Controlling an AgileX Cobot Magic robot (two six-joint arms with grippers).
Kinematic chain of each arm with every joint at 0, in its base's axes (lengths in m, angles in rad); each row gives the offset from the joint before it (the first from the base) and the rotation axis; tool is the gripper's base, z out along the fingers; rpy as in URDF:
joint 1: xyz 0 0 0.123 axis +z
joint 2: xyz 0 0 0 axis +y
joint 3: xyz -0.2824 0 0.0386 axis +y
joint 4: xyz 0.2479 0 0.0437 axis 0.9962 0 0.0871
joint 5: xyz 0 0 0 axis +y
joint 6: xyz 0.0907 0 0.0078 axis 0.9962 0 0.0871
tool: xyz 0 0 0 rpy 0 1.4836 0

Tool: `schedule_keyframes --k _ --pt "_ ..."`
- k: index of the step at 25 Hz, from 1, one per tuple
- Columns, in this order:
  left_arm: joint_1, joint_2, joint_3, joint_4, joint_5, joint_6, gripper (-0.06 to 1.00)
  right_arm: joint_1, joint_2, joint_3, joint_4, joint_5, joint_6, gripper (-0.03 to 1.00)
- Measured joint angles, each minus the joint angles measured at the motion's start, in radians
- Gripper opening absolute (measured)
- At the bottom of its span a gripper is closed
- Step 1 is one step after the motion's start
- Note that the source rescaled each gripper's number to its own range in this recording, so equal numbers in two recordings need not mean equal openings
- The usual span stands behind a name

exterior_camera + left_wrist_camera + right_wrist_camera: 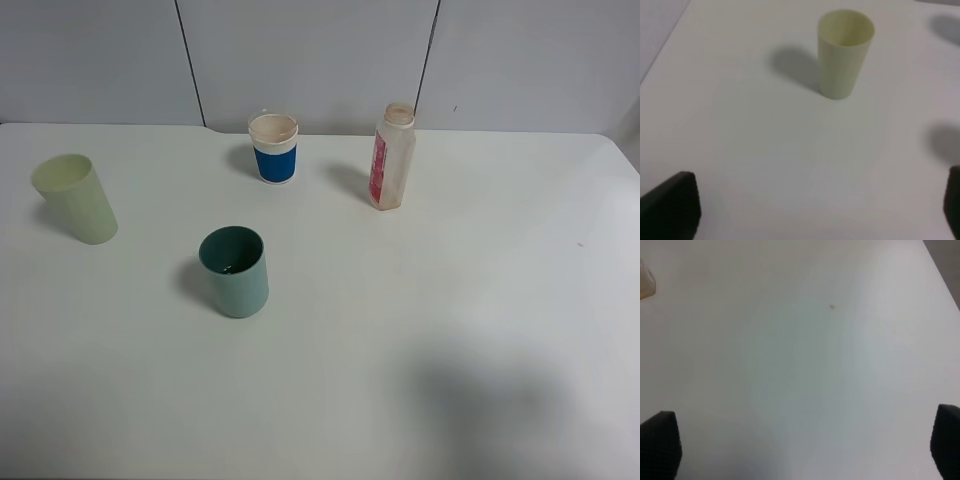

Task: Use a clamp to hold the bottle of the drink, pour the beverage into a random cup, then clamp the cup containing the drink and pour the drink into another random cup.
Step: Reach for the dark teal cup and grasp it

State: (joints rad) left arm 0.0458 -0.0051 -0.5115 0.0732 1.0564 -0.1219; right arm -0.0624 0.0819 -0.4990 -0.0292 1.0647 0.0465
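A clear drink bottle (391, 157) with a pink label and no cap stands at the back right of the white table (420, 330). A paper cup (273, 147) with a blue band stands at the back middle. A teal cup (234, 270) stands left of the middle. A pale green cup (77, 198) stands at the far left and shows in the left wrist view (844, 54). No gripper shows in the exterior view. My left gripper (820, 210) is open and empty, short of the pale green cup. My right gripper (802, 445) is open over bare table; the bottle's base (646, 284) shows at the frame edge.
A grey panelled wall (310, 60) runs behind the table. The table's right edge (942, 275) shows in the right wrist view. A dark shadow (490, 400) lies on the table at the front right.
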Motion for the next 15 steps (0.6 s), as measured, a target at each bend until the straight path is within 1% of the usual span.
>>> schedule_keyframes --k 15 --pt "0.0 0.0 0.0 0.0 0.0 0.0 0.93 0.0 0.0 0.0 0.0 0.0 0.0 1.0"
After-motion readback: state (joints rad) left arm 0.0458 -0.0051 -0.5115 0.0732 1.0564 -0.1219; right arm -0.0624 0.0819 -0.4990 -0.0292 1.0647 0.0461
